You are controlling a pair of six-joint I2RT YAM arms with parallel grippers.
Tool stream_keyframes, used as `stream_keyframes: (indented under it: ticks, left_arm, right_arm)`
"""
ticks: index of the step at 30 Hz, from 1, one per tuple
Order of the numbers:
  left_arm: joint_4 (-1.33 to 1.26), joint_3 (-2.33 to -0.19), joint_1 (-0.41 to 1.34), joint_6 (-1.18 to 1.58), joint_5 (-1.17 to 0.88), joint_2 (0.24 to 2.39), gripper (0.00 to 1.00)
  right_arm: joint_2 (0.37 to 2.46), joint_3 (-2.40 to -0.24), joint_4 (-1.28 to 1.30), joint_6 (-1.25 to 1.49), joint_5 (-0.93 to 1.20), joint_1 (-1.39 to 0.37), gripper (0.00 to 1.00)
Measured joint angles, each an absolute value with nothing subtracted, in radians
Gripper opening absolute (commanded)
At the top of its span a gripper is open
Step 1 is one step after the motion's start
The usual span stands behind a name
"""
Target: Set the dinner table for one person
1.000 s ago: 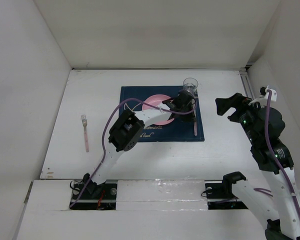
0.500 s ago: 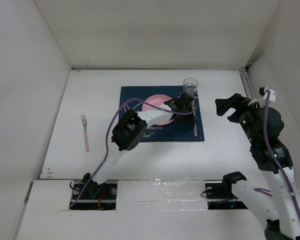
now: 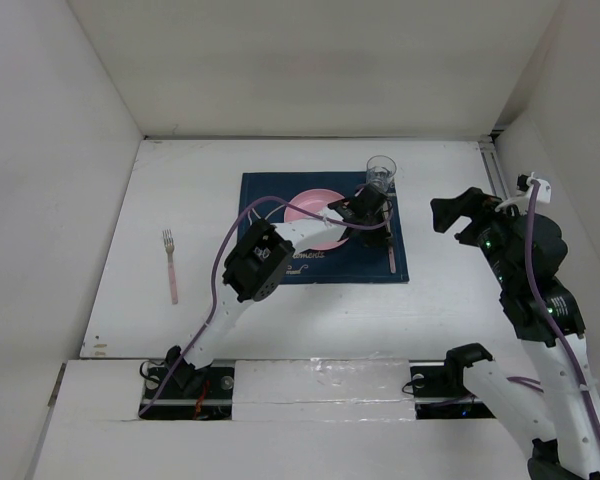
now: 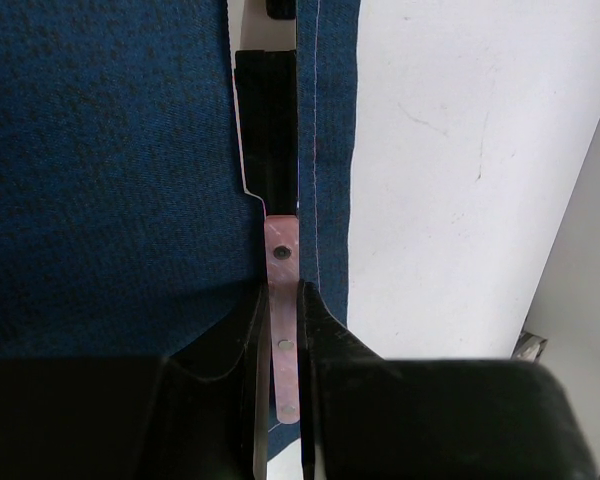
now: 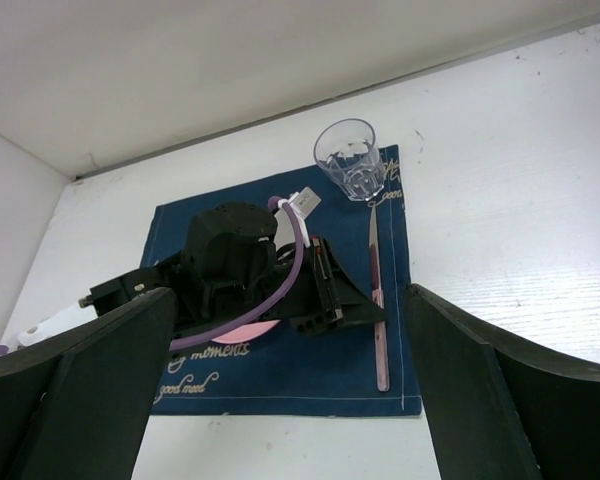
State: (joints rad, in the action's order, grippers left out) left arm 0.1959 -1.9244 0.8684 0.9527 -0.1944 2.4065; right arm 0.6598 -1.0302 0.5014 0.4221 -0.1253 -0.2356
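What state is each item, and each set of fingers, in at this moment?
knife: lying along placemat's right edge, gripped
left gripper: fingers shut on knife
right gripper: fingers open, empty
glass: upright, looks empty, placemat's far right corner
plate: flat on placemat
fork: lying on dinner table, left of placemat

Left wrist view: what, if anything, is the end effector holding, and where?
The left end effector grips the knife by its pink handle, close to the blade.
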Motion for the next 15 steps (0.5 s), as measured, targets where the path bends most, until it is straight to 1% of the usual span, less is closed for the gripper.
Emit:
stream_keyframes:
  ticks: [3, 4, 10, 12, 13, 15]
  left_arm:
    - [0.196, -1.924, 0.868, 0.952, -0.197, 2.407, 0.01]
    - [0.196, -1.924, 0.868, 0.952, -0.199, 2.407, 0.05]
    - [0.195, -1.921, 0.868, 0.949, -0.207, 2.407, 0.18]
    - [0.178, -1.902, 0.868, 0.951, -0.214, 2.403, 0.23]
    - [0.162, -1.892, 0.867, 0.952, -0.221, 2.399, 0.28]
    - [0.147, -1.866, 0.867, 0.953, -0.228, 2.379, 0.32]
  right_arm:
    - [0.660, -1.030, 0.501, 0.422, -0.121, -0.236, 1.00]
    - [0.660, -1.030, 0.501, 0.422, -0.120, -0.236, 1.00]
    - [0.660, -1.030, 0.501, 0.422, -0.114, -0.236, 1.00]
    - [0.660, -1.030, 0.501, 0.422, -0.111, -0.236, 1.00]
    - [0.660, -1.030, 0.501, 0.422, -0.110, -0.236, 1.00]
    - [0.660, -1.030, 0.501, 0.422, -0.105, -0.236, 1.00]
